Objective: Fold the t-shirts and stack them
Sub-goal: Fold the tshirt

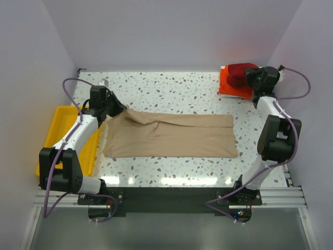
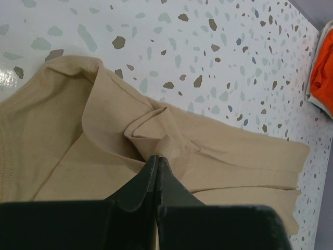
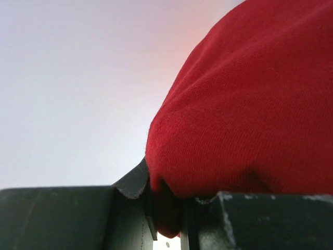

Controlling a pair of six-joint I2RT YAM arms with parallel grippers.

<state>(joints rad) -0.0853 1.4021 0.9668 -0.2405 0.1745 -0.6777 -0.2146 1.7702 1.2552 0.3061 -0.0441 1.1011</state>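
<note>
The tan t-shirt (image 1: 171, 135) lies folded lengthwise across the middle of the table. My left gripper (image 1: 124, 109) is shut on a pinch of its cloth at the upper left corner; in the left wrist view the closed fingertips (image 2: 157, 159) grip a raised fold of the tan shirt (image 2: 156, 135). The dark red t-shirt (image 1: 240, 73) sits bunched on the bright orange t-shirt (image 1: 229, 86) at the back right. My right gripper (image 1: 250, 79) is shut on the red cloth, which covers the right part of the right wrist view (image 3: 250, 104) and sits between the fingers.
A yellow plastic tray (image 1: 58, 125) stands at the left table edge under the left arm. White walls enclose the back and both sides. The orange shirt also shows at the right edge of the left wrist view (image 2: 322, 67).
</note>
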